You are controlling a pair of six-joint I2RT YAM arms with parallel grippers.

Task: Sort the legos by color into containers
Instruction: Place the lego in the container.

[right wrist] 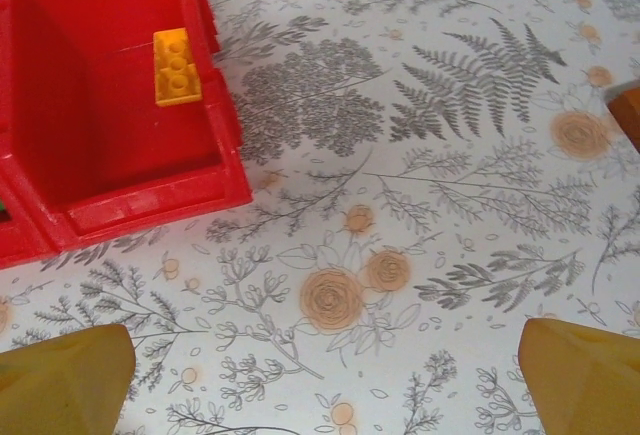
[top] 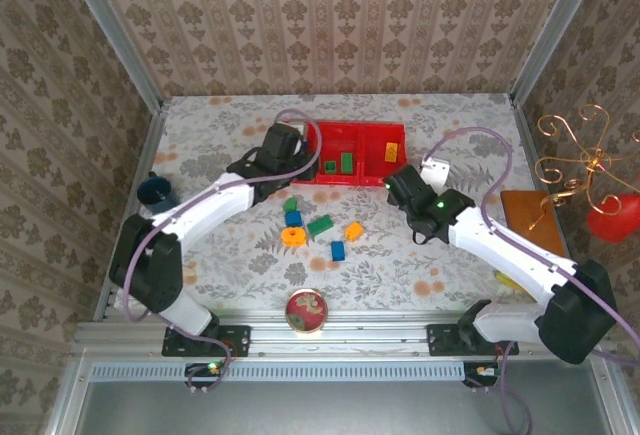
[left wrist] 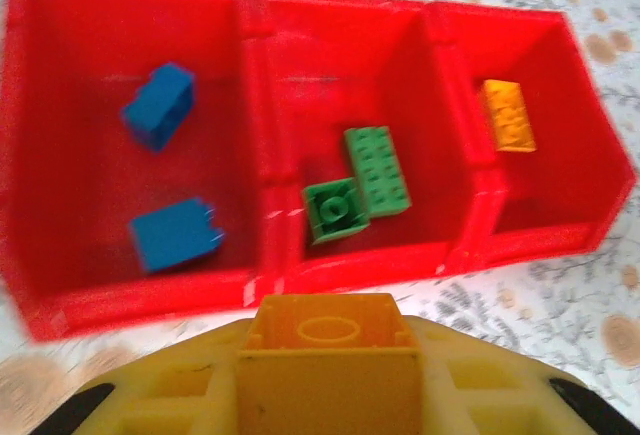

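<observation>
Presently, left gripper clamps orange block beside red tray rim. Right gripper: spread wide over open table.

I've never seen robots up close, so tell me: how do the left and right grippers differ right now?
The left gripper is closed on an orange block; the right gripper stands wide open and holds nothing. The left gripper hangs at the edge of the red tray; the right gripper is over bare table beside the tray. Both have yellowish fingers.
</observation>
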